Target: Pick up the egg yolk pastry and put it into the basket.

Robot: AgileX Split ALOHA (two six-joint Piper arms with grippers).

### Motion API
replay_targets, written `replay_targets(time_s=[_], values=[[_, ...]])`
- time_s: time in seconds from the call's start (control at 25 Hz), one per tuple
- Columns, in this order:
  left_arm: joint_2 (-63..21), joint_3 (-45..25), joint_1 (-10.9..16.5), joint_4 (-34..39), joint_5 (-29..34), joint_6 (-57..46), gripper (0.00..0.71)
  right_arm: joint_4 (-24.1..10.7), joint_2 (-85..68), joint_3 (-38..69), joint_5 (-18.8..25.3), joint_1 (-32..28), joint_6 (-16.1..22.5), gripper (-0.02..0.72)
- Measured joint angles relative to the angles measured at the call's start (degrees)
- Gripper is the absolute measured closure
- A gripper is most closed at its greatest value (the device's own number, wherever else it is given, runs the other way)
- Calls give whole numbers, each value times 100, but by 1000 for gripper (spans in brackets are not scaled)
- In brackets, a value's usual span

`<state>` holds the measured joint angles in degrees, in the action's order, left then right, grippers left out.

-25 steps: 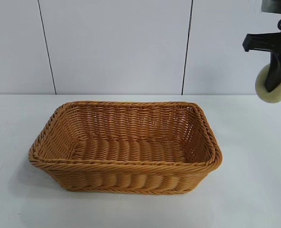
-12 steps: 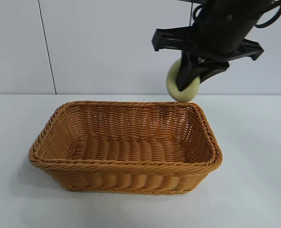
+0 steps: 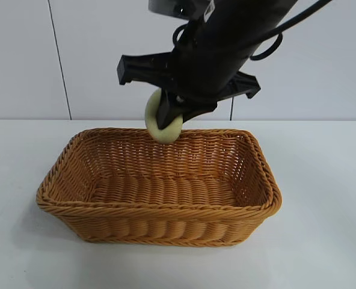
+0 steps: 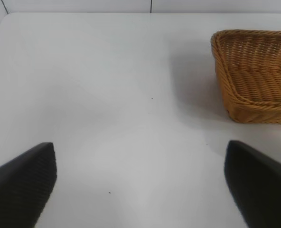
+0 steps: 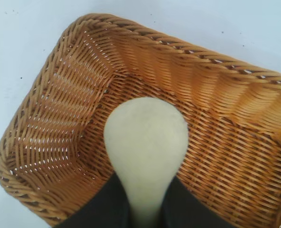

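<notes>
The pale cream-yellow egg yolk pastry (image 3: 157, 126) hangs in the air over the far rim of the golden-brown wicker basket (image 3: 64, 201), pinched between the black fingers of my right gripper (image 3: 166, 120). In the right wrist view the pastry (image 5: 145, 142) bulges out past the fingers, squeezed narrow where they hold it, with the basket (image 5: 50, 118) floor below it. My left gripper (image 4: 140, 178) stands open over bare table, and the basket (image 4: 254, 71) lies well off to its side.
The basket sits on a white table (image 3: 322, 229) before a white panelled wall (image 3: 106, 60). Bare tabletop surrounds the basket on all sides.
My right arm has swept from the far right edge of the exterior view leftward, carrying the pastry to above the basket's far rim. The basket has not moved.
</notes>
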<state>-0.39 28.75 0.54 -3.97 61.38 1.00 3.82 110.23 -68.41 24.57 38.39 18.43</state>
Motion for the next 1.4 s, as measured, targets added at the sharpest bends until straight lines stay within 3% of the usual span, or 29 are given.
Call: replay_targets(time_s=[0.16,0.24,0.4,0.48,0.6,0.72,0.96,1.08,1.24,1.4], values=[[0,0,0,0,0,0,18,35,91,0,-28,0,2,561],[0,0,0,5,0,0,18,45,91,0,-42,0,2,451],[0,0,0,5,0,0,18,45,91,0,-18,0,2,109],[0,0,0,5,0,0,18,45,91,0,51,0,2,45],[0,0,0,5,0,0,18,23,84,-11,222,0,2,18],[0,0,0,5,0,0,18,-70,28,-211,805,0,-29,15],[0,0,0,11,0,0,18,-551,-37,-1454,3104,0,-335,11],[0,0,0,22,0,0,18,-849,-37,-2072,3936,0,-383,9],[0,0,0,22,0,0,18,-1015,-37,-2648,4401,0,-388,9],[0,0,0,22,0,0,18,-1050,-43,-2844,4438,-43,-388,9]])
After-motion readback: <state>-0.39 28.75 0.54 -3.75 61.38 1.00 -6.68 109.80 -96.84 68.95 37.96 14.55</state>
